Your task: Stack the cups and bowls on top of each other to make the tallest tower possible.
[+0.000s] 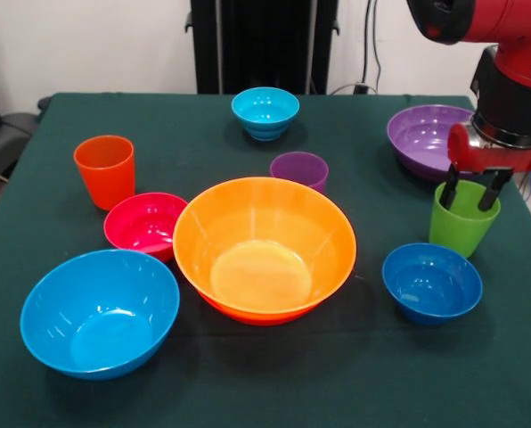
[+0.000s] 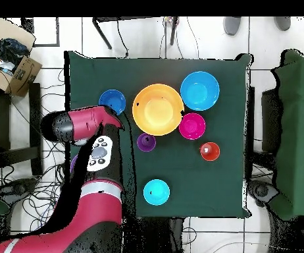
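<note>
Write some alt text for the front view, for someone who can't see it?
A red robot arm reaches down at the right, its open gripper at the rim of a lime green cup on a dark green table. Spread around are a large yellow-orange bowl, sky-blue bowl, magenta bowl, dark blue bowl, cyan bowl, purple bowl, an orange cup and a purple cup.

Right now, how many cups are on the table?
3: the orange cup at the left, the purple cup behind the big orange bowl, the green cup under the end effector.

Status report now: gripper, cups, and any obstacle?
Gripper open, fingers inside lime green cup rim. No tower yet; large orange bowl empty. Dark blue bowl close beside cup.
</note>
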